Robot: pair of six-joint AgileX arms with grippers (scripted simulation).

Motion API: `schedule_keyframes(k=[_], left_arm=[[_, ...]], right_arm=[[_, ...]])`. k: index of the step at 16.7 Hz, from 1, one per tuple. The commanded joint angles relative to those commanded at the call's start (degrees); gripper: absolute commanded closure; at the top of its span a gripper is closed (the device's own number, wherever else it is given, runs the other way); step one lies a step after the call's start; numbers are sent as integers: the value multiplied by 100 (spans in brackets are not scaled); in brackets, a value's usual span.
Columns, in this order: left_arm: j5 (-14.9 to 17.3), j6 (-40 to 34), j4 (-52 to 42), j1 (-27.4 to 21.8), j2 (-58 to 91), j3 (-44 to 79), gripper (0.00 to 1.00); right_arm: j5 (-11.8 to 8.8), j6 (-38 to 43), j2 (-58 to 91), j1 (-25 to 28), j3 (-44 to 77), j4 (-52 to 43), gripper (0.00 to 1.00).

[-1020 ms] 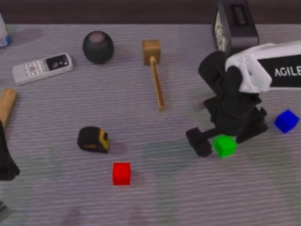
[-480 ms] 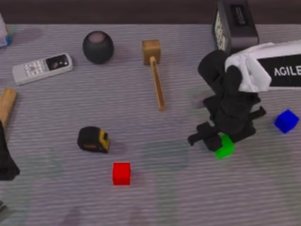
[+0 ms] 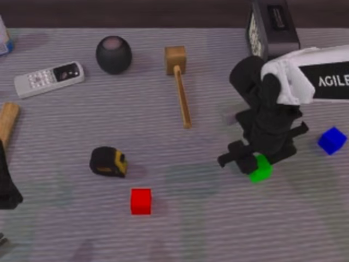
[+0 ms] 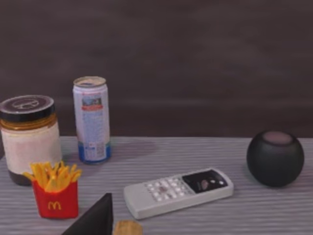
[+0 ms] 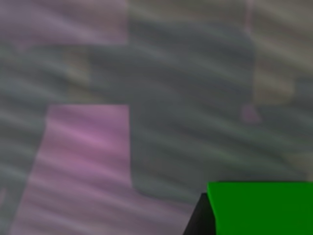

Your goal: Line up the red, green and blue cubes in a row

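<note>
Left arm: parked at the desk's (image 3: 180, 229) left edge, only a dark part of it showing in the top view; gripper not seen.
Red cube (image 3: 140, 201): on the desk, left of centre toward the near edge, just below and right of the tape measure (image 3: 108, 162). Sits square to the desk edges. Well apart from the other two cubes.
Right gripper (image 3: 252, 164): on the right half of the desk, lowered over the green cube. Fingers drawn in close against the cube's sides, clamping it; no gap shows between finger and cube in the top view.
Green cube (image 3: 261, 169): between the right gripper's fingers, right of centre, partly covered from above by the gripper body. Turned slightly off square. In the right wrist view its green face (image 5: 259, 208) has a dark finger touching one edge.
Blue cube (image 3: 332, 140): near the desk's right edge, beside the right arm, apart from the gripper. Turned, one corner pointing toward the far edge.
Long axis: all three are cubes, none has one.
Row status: the cubes are not in line.
</note>
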Motion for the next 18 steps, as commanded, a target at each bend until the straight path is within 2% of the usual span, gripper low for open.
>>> schedule_keyframes(k=[7,13,15,18], left_arm=[[0,0,0,0,0,0,0],[0,0,0,0,0,0,0],[0,0,0,0,0,0,0],[0,0,0,0,0,0,0]], right_arm=[[-3,-13,-548,43,650,-1212,100],[-5,10,-562,27,678,-1275,100],[2,206,-543,120,748,-1309,100],[28,925,-457,456,961,-1445,100]])
